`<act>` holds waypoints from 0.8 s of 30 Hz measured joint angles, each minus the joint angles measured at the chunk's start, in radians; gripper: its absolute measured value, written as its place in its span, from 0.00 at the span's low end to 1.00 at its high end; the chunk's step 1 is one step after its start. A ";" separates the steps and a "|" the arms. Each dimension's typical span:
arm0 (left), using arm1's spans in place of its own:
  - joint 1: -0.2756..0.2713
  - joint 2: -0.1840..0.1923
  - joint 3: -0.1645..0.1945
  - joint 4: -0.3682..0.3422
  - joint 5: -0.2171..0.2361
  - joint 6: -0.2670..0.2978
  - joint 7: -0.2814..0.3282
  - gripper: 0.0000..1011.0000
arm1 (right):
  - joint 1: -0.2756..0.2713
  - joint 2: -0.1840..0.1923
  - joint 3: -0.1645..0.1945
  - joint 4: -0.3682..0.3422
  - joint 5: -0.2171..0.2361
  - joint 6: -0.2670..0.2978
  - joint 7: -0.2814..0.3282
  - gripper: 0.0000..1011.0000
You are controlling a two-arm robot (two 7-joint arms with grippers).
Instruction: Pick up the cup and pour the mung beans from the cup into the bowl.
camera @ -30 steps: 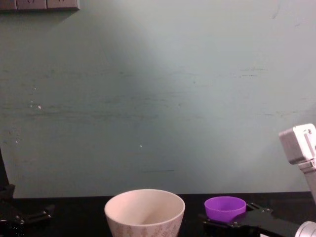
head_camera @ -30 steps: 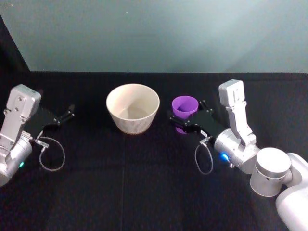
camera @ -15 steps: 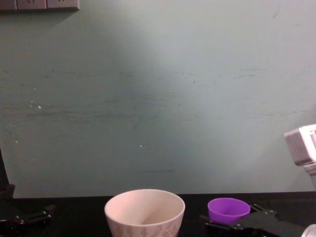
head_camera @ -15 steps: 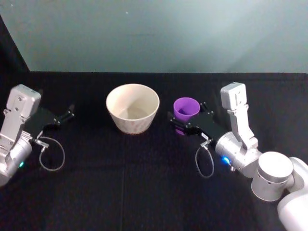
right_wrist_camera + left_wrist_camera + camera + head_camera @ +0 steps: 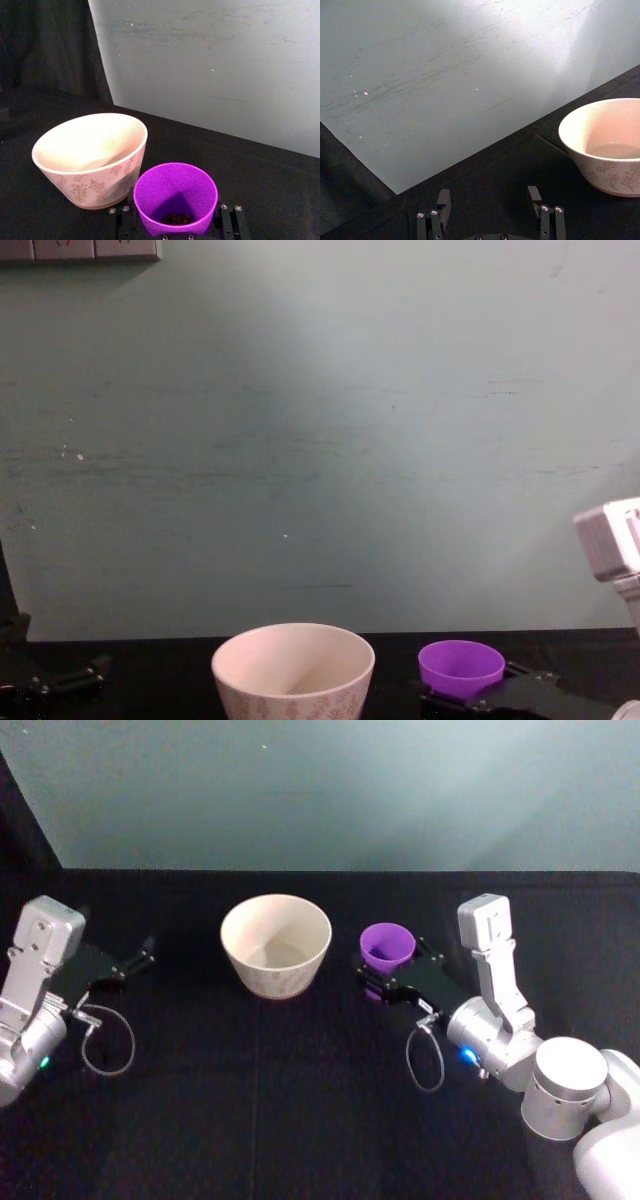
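The purple cup (image 5: 386, 944) stands upright just right of the cream leaf-patterned bowl (image 5: 276, 956). My right gripper (image 5: 392, 968) is closing on the cup's lower half, one black finger on each side. In the right wrist view, dark mung beans (image 5: 176, 218) lie at the bottom of the cup (image 5: 175, 192), with the bowl (image 5: 90, 159) close beside it. The chest view shows the cup (image 5: 461, 667), the bowl (image 5: 293, 670) and the right gripper (image 5: 505, 703) low down. My left gripper (image 5: 138, 960) rests open at the table's left, apart from the bowl (image 5: 605, 150).
A black cloth (image 5: 300, 1100) covers the table, and a pale green wall (image 5: 330, 790) rises behind it. A loose cable loop (image 5: 105, 1045) hangs by the left wrist, another (image 5: 425, 1060) by the right wrist.
The right gripper and the cup have shifted slightly to the right, away from the bowl. The left arm has not moved.
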 joint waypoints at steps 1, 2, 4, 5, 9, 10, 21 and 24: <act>0.000 0.000 0.000 0.000 0.000 0.000 0.000 0.99 | 0.001 -0.003 0.001 0.002 -0.003 0.003 0.003 0.83; 0.000 0.000 0.000 0.000 0.000 0.000 0.000 0.99 | 0.002 -0.004 0.002 0.003 -0.004 0.004 0.004 0.80; 0.000 0.000 0.000 0.000 0.000 0.000 0.000 0.99 | 0.002 -0.007 0.004 0.004 -0.007 0.006 0.005 0.77; 0.000 0.000 0.000 0.000 0.000 0.000 0.000 0.99 | 0.002 -0.008 0.006 0.004 -0.010 0.007 0.007 0.76; 0.000 0.000 0.000 0.000 0.000 0.000 0.000 0.99 | -0.007 -0.005 0.016 -0.029 -0.016 0.016 0.009 0.74; 0.000 0.000 0.000 0.000 0.000 0.000 0.000 0.99 | -0.011 -0.003 0.018 -0.042 -0.017 0.018 0.008 0.73; 0.000 0.000 0.000 0.000 0.000 0.000 0.000 0.99 | -0.062 0.037 0.070 -0.234 0.005 0.055 0.002 0.72; 0.000 0.000 0.000 0.000 0.000 0.000 0.000 0.99 | -0.065 0.043 0.077 -0.257 0.014 0.068 0.004 0.72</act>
